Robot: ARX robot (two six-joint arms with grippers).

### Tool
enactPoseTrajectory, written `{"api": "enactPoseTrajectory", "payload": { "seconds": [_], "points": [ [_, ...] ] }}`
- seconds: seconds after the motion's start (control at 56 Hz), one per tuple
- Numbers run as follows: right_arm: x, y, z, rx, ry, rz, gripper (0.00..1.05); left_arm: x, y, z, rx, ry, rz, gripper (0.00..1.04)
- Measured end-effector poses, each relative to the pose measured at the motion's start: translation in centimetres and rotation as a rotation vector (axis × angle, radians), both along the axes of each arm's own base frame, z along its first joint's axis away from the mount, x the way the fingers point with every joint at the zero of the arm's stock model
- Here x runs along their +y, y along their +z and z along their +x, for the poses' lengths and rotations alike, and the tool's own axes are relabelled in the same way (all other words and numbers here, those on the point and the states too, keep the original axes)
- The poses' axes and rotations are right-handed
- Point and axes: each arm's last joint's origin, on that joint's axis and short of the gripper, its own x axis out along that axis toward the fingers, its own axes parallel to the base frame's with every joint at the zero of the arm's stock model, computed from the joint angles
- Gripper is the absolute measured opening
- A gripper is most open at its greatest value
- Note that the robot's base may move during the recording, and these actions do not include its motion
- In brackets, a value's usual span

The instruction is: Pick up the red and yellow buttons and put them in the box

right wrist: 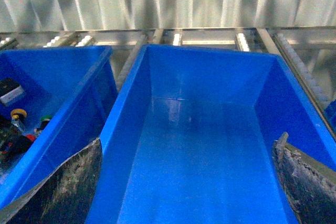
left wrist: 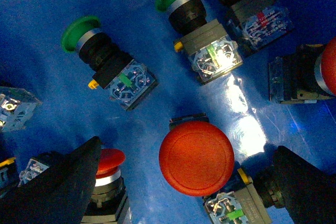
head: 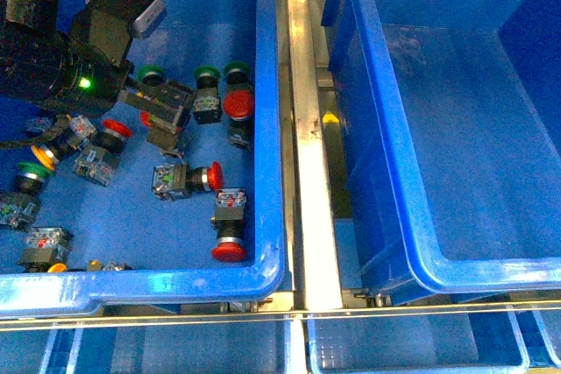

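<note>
Only in the wrist views are the left pincer (left wrist: 186, 149), flanking a red button (left wrist: 197, 157), and the right pincer (right wrist: 186, 169), facing the box (right wrist: 128, 129), shown spread wide.

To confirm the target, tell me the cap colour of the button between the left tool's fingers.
Red. The cap shows best in the left wrist view.

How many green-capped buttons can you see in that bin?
4 green buttons: three in a row beside the left arm, one further left. The arm may hide others.

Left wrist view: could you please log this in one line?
left gripper open over round red button | right gripper open facing empty blue plastic box
</note>
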Motion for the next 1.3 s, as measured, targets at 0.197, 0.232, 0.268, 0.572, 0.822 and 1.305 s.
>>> {"api": "enactPoseTrajectory", "payload": {
  "seconds": [0.197,0.232,0.268,0.572,0.822,1.305],
  "points": [
    [0.0,0.0,0.0,0.000,0.000,0.000,0.98,-0.4,-0.4,0.3,0.008,-0.019,-0.010,0.97],
    [0.0,0.0,0.0,0.000,0.000,0.000,0.98,-0.5,-0.7,0.4,0.012,-0.021,-0.010,0.97],
    [0.0,0.0,0.0,0.000,0.000,0.000,0.98,-0.6,-1.0,0.5,0.019,-0.021,-0.010,0.97],
    [0.0,0.0,0.0,0.000,0.000,0.000,0.98,-1.2,-1.7,1.1,0.030,-0.020,-0.019,0.97],
    [0.0,0.0,0.0,0.000,0.000,0.000,0.98,-1.1,-1.6,1.2,0.033,-0.011,-0.037,0.68],
    [0.0,0.0,0.0,0.000,0.000,0.000,0.98,0.7,-1.6,-0.6,0.080,0.031,-0.091,0.36]
  ]
}}
